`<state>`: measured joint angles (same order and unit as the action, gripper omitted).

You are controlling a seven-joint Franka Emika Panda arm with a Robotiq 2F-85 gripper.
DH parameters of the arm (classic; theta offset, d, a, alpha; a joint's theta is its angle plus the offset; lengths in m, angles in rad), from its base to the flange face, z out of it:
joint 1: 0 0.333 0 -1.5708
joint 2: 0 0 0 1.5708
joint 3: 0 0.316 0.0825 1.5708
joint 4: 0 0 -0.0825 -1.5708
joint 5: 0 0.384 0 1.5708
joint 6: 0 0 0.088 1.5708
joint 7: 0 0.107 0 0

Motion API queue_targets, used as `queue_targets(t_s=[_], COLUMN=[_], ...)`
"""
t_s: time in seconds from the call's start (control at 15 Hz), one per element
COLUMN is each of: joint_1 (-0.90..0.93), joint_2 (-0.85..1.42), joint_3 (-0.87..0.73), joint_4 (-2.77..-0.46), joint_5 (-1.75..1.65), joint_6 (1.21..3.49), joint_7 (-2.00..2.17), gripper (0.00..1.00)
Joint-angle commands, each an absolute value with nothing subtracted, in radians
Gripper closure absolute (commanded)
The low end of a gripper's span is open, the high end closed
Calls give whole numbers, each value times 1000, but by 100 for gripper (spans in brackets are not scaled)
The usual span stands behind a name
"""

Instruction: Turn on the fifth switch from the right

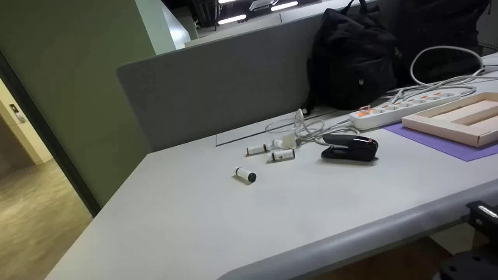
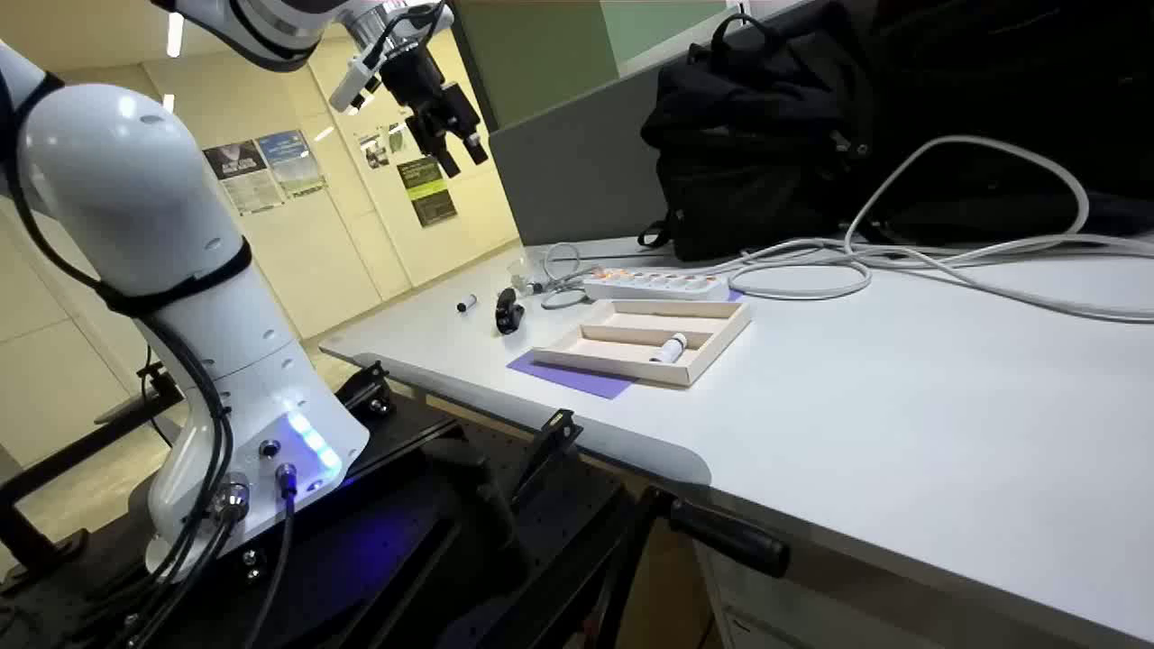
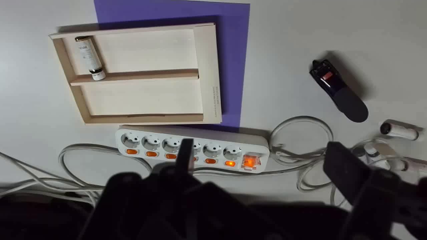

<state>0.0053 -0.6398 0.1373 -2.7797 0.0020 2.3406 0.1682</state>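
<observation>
"Wrist view: state the principal item."

"Power strip (image 3: 202, 151), one, white, lying on the counter (image 3: 283, 83). Carries a row of small switches (image 3: 171, 156), orange, and a larger main switch (image 3: 250, 161) at the end nearer the stapler (image 3: 339, 91). Tray (image 3: 209, 73), one, shallow, just beside."

"And the switch wanted?"

"Position subject to reading. Counted from the right of this view, main switch included: fifth switch (image 3: 171, 156), dull. Main switch left out: fifth small switch (image 3: 151, 154), dull. Counted from the opposite end, should 'right' be taken from there: unlit neighbour (image 3: 210, 161) of the lit small switch (image 3: 230, 163)."

"Anything glowing?"

"Two pieces: main switch, lit small switch. One further small switch is mostly hidden behind a finger (image 3: 184, 155); its state cannot be told."

"Hand?"

"In an exterior view, hand (image 2: 464, 160), one, raised high above the counter, well apart from the power strip. Fingers spread wide, nothing held between them; the wrist view agrees. The overlap of finger and power strip there is one of sight, not contact."

"Progress, then?"

"Done: nothing of the task proper, in my judgement. The power strip likely has supply, but no candidate for fifth place shows light. Left: settle the count, bring the hand down to the chosen switch, press, check for a glow."
</observation>
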Motion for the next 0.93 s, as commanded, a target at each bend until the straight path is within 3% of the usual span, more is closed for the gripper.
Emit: queue_targets(t_s=[0.0, 0.53, 0.87], joint_1=[13, 13, -66], joint_2=[-639, -639, -410], joint_3=[129, 129, 123], joint_4=[-2778, -2778, -2639], joint_5=[-5, -5, -50], joint_6=[2337, 2337, 2547], joint_7=[173, 173, 193], gripper=[0, 0, 0])
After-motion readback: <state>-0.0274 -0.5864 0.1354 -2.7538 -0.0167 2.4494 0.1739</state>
